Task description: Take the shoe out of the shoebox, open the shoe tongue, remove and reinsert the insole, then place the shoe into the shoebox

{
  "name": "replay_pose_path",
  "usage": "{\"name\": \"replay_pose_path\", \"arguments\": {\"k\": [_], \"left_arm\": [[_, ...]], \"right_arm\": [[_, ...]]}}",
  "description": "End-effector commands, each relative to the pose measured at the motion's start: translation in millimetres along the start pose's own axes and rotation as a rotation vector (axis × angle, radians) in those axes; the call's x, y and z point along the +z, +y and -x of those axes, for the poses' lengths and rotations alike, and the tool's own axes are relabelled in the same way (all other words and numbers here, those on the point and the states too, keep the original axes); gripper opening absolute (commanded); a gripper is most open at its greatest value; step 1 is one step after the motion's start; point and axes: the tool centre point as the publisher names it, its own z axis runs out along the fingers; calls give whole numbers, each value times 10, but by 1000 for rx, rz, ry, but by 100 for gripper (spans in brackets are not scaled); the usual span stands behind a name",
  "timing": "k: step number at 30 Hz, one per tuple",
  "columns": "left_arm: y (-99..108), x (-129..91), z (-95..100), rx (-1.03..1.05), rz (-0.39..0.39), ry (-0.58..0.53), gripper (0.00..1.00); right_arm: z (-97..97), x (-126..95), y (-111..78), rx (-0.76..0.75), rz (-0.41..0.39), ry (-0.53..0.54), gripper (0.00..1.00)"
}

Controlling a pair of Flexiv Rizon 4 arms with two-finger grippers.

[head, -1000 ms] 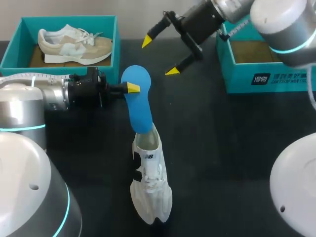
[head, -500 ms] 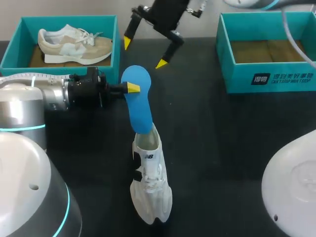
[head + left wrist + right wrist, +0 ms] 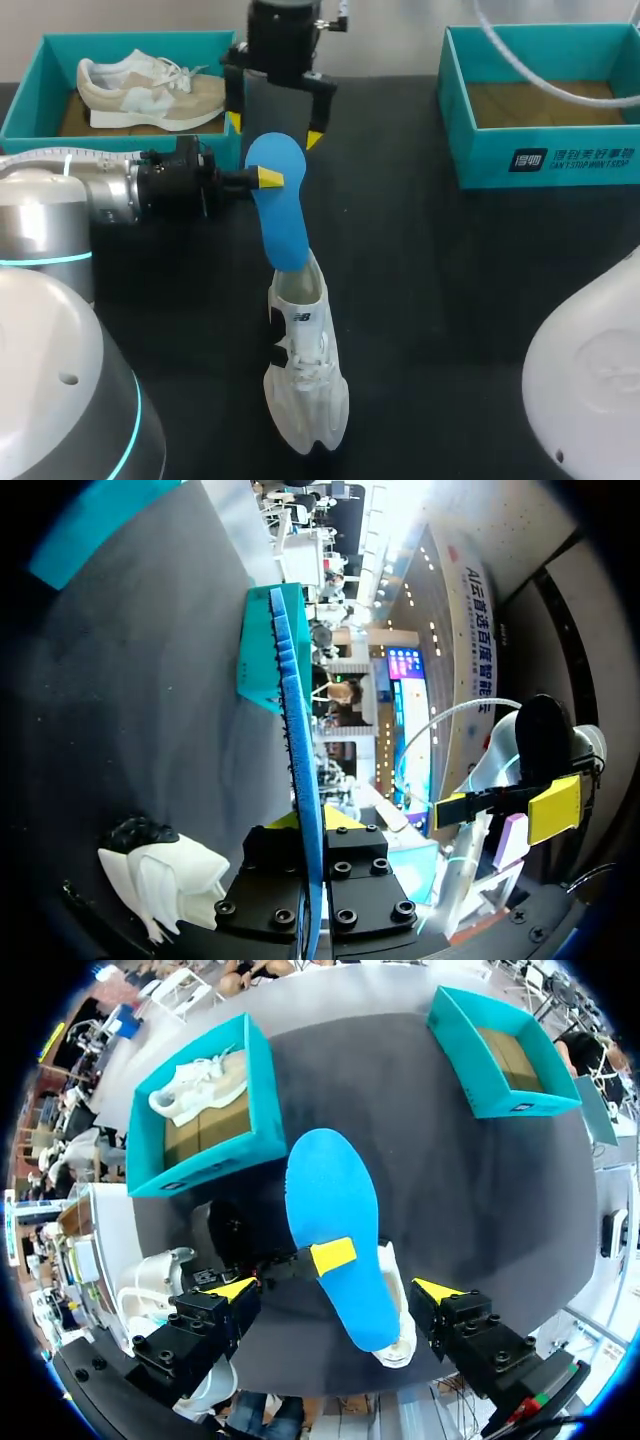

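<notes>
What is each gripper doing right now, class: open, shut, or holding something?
Left gripper: shut on the blue insole.
Right gripper: open, empty, above the insole.

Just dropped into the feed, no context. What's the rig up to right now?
The left gripper is shut on the blue insole, holding it up with its lower end in the opening of the white shoe, which sits on the table. The right gripper hovers open above the insole's upper end, touching nothing. One shoebox holds a beige shoe; the other shoebox is empty. One moment doesn't show whether the insole is going out or in.
</notes>
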Motion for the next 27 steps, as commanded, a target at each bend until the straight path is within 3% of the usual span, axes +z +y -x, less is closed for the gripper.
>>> {"name": "replay_pose_path", "arguments": {"k": [1, 10, 17, 22, 27], "left_arm": [[6, 0, -1, 0, -2, -1, 0], [6, 0, -1, 0, -2, -1, 0], [6, 0, -1, 0, -2, -1, 0], [6, 0, -1, 0, -2, -1, 0], [6, 0, -1, 0, -2, -1, 0]], "right_arm": [[123, -23, -126, -16, 50, 89, 100], [314, -272, -113, -9, 40, 235, 100], [414, -524, -41, 31, -55, 455, 100], [521, -596, -15, 1, -102, 675, 100], [551, -639, 45, -5, -174, 761, 100]]}}
